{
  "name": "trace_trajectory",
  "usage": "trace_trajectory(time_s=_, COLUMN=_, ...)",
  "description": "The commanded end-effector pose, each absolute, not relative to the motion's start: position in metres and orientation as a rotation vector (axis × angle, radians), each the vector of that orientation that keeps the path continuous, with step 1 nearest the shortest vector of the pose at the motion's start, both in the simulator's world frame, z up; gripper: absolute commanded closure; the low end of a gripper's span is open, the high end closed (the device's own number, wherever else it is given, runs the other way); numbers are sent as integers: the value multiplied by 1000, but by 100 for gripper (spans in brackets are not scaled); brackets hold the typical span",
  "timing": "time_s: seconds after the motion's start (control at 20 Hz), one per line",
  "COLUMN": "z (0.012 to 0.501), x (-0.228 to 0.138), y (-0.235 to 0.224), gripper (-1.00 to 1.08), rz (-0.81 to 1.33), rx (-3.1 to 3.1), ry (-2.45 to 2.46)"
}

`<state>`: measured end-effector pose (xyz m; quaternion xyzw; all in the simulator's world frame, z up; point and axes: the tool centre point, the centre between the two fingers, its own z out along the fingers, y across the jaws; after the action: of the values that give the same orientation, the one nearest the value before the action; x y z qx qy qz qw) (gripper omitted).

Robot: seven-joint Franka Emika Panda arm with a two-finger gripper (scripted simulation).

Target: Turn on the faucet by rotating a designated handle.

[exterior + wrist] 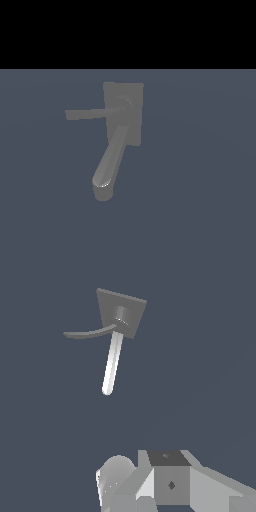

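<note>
In the exterior view we see the handle (pixel 92 114) first, a thin flat bar reaching toward that view's left from a round hub (pixel 124 106), its free end surrounded by bare blue-grey floor (pixel 200 200). Next comes the faucet (pixel 123 114), its rectangular base plate (pixel 131 90) standing upright, with the thick rounded spout (pixel 111 160) running down from the hub and slanting slightly leftward. Open floor lies on every side of the fixture, and the arm does not appear in this view. In the wrist view the faucet sits well apart from the gripper (pixel 165 486), of which only grey body parts show at the frame's edge; we cannot tell how its jaws stand. Nothing touches the handle.
</note>
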<state>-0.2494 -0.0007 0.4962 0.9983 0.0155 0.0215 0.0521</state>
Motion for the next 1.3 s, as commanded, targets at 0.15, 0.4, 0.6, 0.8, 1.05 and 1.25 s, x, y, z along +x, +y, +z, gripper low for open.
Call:
trace_trajectory(time_s=0.15, z=504, x=-247, y=-2, gripper=108, rz=122, rx=2966, ry=27)
trace_trajectory(time_s=0.4, z=517, x=-243, y=-4, gripper=108, rz=202, rx=2863, ry=7)
trace_trajectory(time_s=0.6, z=533, x=-239, y=-5, gripper=108, rz=289, rx=2741, ry=-11)
trace_trajectory(time_s=0.8, z=556, x=-234, y=-3, gripper=108, rz=391, rx=2579, ry=-26)
trace_trajectory(time_s=1.05, z=588, x=-228, y=9, gripper=108, rz=516, rx=2344, ry=-29)
trace_trajectory(time_s=1.25, z=613, x=-223, y=25, gripper=108, rz=598, rx=2154, ry=-15)
